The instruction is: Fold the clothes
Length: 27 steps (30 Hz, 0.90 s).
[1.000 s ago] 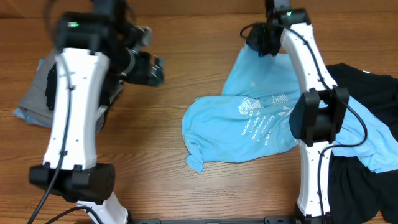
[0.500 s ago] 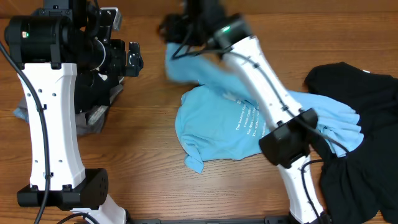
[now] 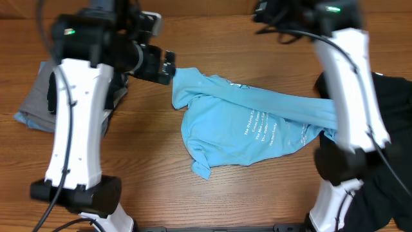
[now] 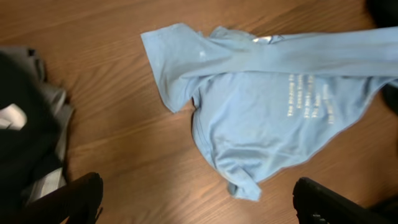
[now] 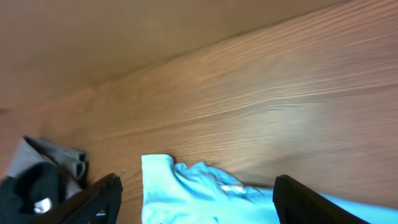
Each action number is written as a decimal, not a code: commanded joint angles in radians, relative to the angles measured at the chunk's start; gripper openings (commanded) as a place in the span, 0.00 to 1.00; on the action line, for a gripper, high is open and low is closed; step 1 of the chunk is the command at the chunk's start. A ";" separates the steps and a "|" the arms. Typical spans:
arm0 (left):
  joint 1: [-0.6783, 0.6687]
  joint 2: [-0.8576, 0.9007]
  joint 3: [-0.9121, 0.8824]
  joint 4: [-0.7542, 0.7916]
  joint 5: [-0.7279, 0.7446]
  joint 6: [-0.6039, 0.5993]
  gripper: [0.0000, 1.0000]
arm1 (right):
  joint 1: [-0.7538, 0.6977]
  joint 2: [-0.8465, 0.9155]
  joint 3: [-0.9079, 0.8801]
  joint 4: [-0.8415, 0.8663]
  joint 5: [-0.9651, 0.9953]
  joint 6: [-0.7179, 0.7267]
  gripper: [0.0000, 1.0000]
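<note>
The light blue T-shirt (image 3: 244, 132) with white lettering lies crumpled on the wooden table, with a long fold of it stretched from the right to a corner at the upper left. My left gripper (image 3: 164, 67) hangs open just left of that corner; in the left wrist view (image 4: 199, 202) it is above the shirt (image 4: 267, 118), with bare wood between its fingers. My right gripper (image 3: 270, 13) is open high at the back. Its wrist view (image 5: 199, 202) shows the shirt's corner (image 5: 180, 193) lying below the wide jaws, not held.
A black shirt (image 3: 380, 109) lies at the right edge, partly under the blue one. A pile of grey and black clothes (image 3: 35, 103) sits at the left, behind the left arm, and shows in both wrist views (image 4: 37, 130) (image 5: 43, 180).
My right gripper dragged part of the blue shirt leftwards across the table, opened and let it go, then swung back to the upper right. The left arm shifted slightly.
</note>
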<state>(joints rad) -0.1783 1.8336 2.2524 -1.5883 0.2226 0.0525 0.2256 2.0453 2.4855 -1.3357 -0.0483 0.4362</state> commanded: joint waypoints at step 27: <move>-0.028 0.601 -0.224 0.565 -0.069 -0.124 0.04 | -0.127 -0.161 -0.031 -0.357 0.126 -0.018 0.86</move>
<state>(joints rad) -0.2287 2.4016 1.9766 -0.9920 0.1730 -0.0578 0.1108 1.8839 2.4805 -1.6943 0.0345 0.4179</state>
